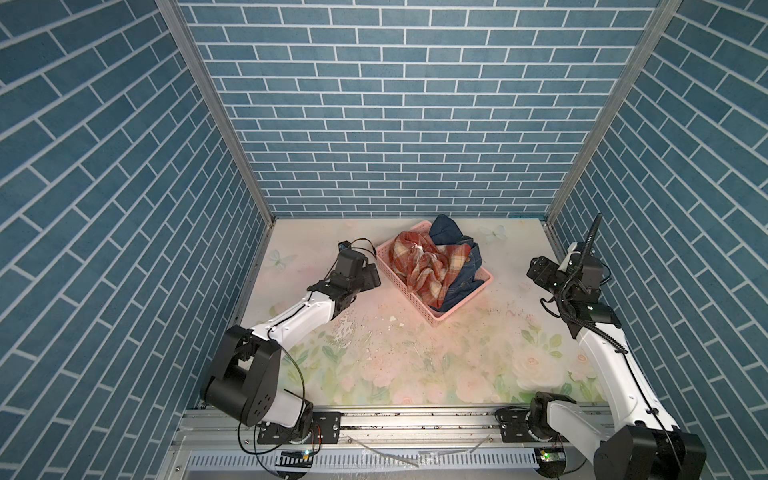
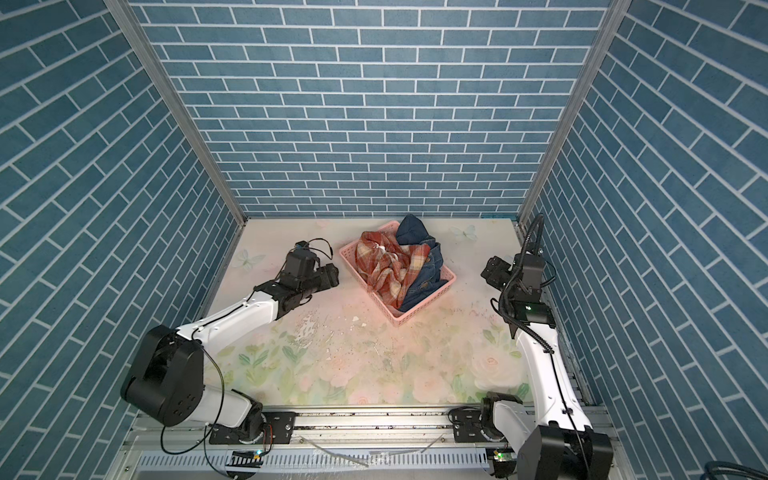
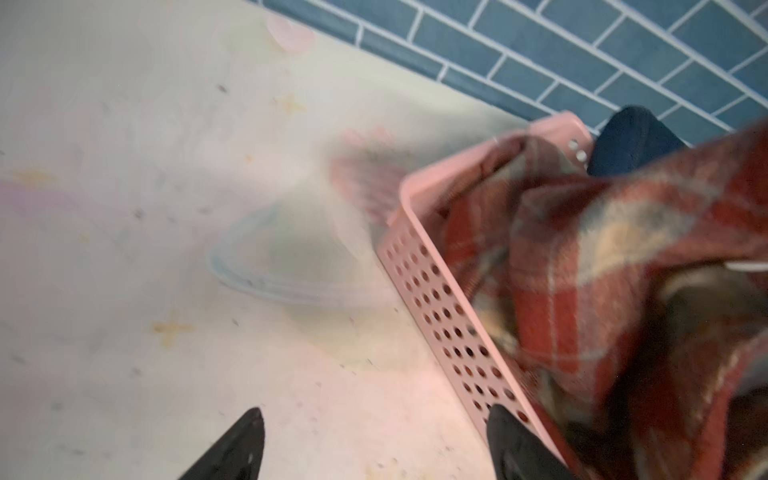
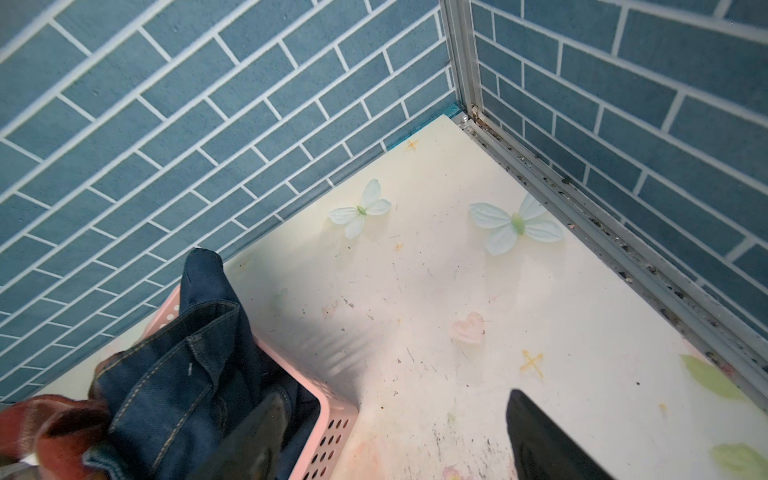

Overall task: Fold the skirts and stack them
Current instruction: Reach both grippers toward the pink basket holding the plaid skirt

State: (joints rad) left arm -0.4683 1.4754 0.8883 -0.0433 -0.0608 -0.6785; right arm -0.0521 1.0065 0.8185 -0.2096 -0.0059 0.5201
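Note:
A rust-red and cream plaid skirt (image 1: 419,266) (image 2: 386,266) lies crumpled in the pink basket (image 1: 440,318) (image 2: 399,318). A dark blue denim skirt is bunched beside and behind it, and one corner (image 1: 446,230) pokes up over the far rim. My left gripper (image 1: 374,276) (image 3: 376,411) hangs open just left of the basket (image 3: 436,307), holding nothing, with one fingertip (image 3: 505,428) in front of the perforated wall. My right gripper (image 1: 536,268) (image 4: 395,397) stands open and empty, well right of the basket (image 4: 336,419). The plaid skirt (image 3: 582,291) and the denim (image 4: 174,382) show in the wrist views.
The basket sits at the back middle of a floral-print table (image 1: 415,365) (image 2: 374,365). Blue brick-pattern walls close in the back and both sides, with aluminium posts (image 4: 461,58) in the corners. Small flakes of debris (image 1: 392,318) lie in front of the basket. A metal rail (image 1: 415,419) runs along the front.

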